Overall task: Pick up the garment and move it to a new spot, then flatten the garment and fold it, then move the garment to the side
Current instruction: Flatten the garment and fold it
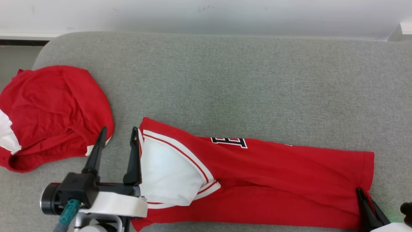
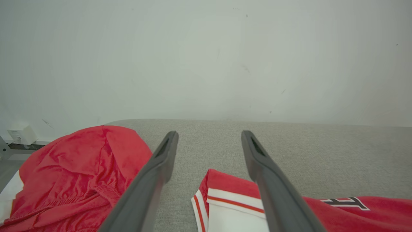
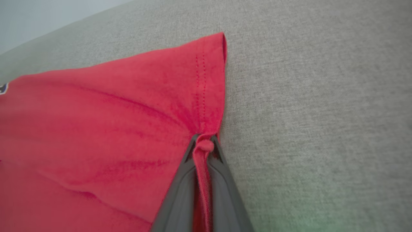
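The garment (image 1: 273,174) is a red shirt with white sleeve panels and black lettering, lying stretched left to right on the grey cushion (image 1: 225,80). My right gripper (image 1: 363,193) is shut on the shirt's hem at its right end; in the right wrist view the red hem (image 3: 206,96) is bunched between the dark fingers (image 3: 222,180). My left gripper (image 1: 118,133) stands open at the shirt's left end, one finger over the white sleeve edge (image 2: 225,206), the other over the edge of the second red garment. Nothing sits between its fingers (image 2: 154,174).
A second red garment (image 1: 51,112) with white trim lies crumpled at the cushion's left edge, close to my left gripper; it shows in the left wrist view too (image 2: 74,170). A pale wall (image 1: 206,13) runs behind the cushion. Bare grey fabric spreads beyond and right of the shirt.
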`<state>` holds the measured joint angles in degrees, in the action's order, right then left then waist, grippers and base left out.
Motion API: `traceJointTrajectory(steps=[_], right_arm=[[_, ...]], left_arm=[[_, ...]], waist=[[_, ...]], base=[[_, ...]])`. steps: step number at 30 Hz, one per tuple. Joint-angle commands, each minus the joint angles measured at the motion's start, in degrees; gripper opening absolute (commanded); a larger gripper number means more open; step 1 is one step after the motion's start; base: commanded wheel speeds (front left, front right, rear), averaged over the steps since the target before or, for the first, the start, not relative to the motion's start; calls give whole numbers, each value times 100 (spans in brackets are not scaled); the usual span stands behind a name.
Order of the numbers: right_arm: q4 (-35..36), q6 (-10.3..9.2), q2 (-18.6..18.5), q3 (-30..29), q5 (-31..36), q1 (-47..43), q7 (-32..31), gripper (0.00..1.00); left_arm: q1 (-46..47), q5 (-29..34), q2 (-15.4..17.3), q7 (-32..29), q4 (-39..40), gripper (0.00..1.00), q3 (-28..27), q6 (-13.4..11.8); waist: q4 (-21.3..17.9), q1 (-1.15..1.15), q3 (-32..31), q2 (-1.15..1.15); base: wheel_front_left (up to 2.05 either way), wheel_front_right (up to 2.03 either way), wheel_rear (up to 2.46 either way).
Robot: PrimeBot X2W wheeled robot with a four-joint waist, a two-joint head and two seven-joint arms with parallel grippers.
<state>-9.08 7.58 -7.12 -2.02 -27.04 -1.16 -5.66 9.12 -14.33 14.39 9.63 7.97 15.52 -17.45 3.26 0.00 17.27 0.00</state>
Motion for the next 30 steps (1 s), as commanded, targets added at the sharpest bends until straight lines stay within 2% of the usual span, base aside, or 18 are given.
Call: traceJointTrajectory(steps=[1,6,13,16,19,24,30], right_arm=[[-49,-17,3,115,-5,-94,-41,0],[562,-17,-228,-257,54,63,183,0],[1068,-17,-396,-911,191,161,15,0],[1414,-17,-431,-895,279,314,-96,0],[1847,-17,-378,-531,378,486,-269,0],[2419,-16,-165,683,350,918,-566,0],[2074,-16,125,2576,-57,1558,-581,0]], left_arm=[[-51,-23,36,27,9,100,-11,-24],[-93,-35,59,44,65,100,-44,-65],[-90,-34,81,56,128,100,-60,-110],[-90,-43,98,72,153,100,-96,-134],[-84,-52,113,56,174,100,-113,-147],[-22,-86,89,62,197,100,-90,-135],[129,-123,2,81,124,100,35,-72]], waist=[[-14,0,-16,0],[-61,0,-29,0],[-83,0,-8,0],[-106,0,10,0],[-114,0,4,0],[-100,0,9,0],[60,0,97,0]], base=[[0,0,0],[0,0,0],[0,0,0],[0,0,0],[0,0,0],[0,0,0],[0,0,0]])
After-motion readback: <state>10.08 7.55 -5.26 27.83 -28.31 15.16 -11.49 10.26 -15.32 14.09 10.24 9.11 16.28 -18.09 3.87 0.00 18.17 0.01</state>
